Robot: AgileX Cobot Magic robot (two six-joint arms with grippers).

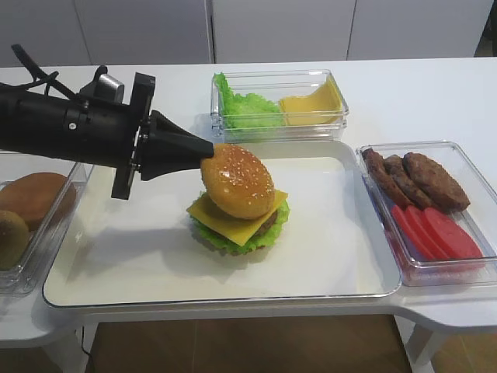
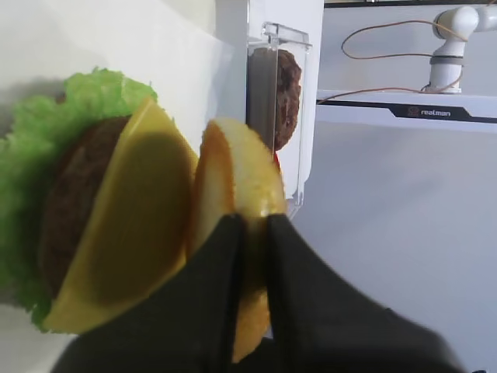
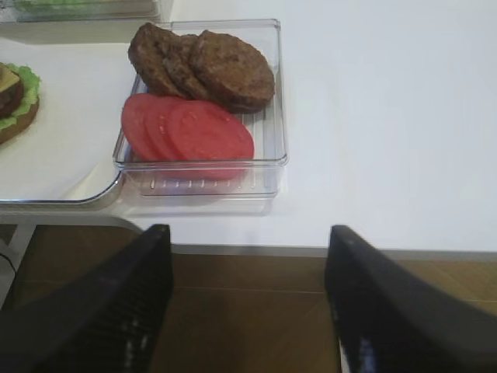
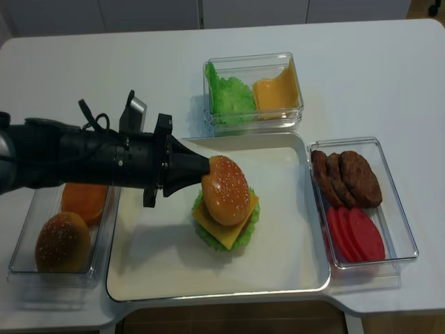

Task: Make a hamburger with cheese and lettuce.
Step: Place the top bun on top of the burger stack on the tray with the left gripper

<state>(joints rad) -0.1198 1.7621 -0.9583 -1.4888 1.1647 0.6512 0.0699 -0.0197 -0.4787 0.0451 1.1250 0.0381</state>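
Lettuce (image 1: 208,235), patty and cheese (image 1: 233,224) stacked; left end effector (image 1: 208,155) grips bun top (image 1: 237,180), still to release.

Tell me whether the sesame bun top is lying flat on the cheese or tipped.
Tipped: the bun top leans on the cheese, its edge pinched by the left gripper.
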